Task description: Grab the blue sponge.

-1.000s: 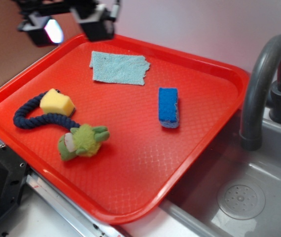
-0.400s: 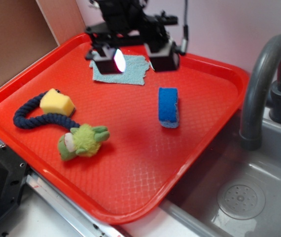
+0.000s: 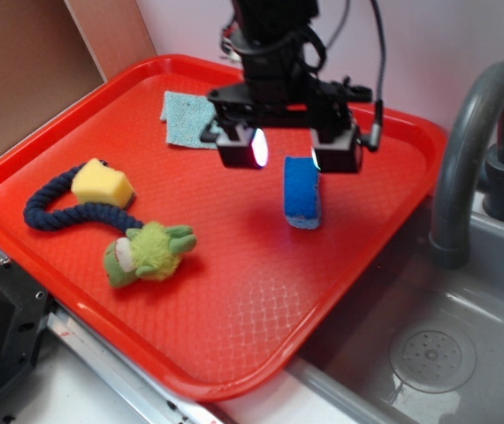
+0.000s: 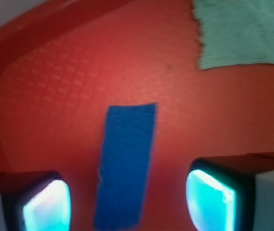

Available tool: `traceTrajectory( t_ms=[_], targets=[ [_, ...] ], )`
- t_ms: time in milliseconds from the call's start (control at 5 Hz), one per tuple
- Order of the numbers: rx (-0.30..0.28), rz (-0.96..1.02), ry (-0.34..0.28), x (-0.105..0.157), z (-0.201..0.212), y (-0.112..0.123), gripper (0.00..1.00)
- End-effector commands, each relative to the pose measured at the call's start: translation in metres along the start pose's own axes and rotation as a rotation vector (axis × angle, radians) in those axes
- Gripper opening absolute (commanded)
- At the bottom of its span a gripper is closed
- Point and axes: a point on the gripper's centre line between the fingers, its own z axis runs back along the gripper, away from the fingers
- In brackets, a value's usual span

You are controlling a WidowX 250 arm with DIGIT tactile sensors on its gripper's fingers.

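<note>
Blue rectangular sponge block [image 3: 302,193] seen lying on red plastic tray [image 3: 234,309], right of centre. Black gripper [image 3: 293,152] held above sponge's far end, jaws spread wide, nothing gripped. Pale teal cloth [image 3: 186,119] spotted at back of tray.

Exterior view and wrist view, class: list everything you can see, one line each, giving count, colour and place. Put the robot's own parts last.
Tray: one, red, on the counter beside the sink.
Blue sponge: one, blue, right-centre of tray, below the gripper.
Yellow sponge: one, yellow, left of tray.
Rope: one, navy, looped by the yellow sponge.
Plush toy: one, green, front-left of tray.
Cloth: one, pale teal, back of tray.
Faucet: one, grey, right.
Sink: one, grey, lower right.
Gripper: one, black, open above the blue sponge.
</note>
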Motion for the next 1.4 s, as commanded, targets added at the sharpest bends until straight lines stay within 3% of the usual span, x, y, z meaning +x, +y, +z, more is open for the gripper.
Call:
traceTrajectory(
  t_ms=[0,400,600,800,1000,1200],
  targets=[
    [-0.061,0.004,-0.005,0.007,-0.012,-0.018,1.0],
    [-0.073,-0.008,0.044,0.007,-0.033,-0.018,1.0],
    [-0.041,0.006,0.009,0.005,-0.035,-0.014,0.0],
    [-0.031,0.009,0.001,0.003,-0.032,-0.01,0.0],
    [-0.061,0.021,-0.013,0.006,-0.009,-0.002,0.0],
    [-0.096,-0.037,0.014,0.017,0.036,0.015,0.0]
  ],
)
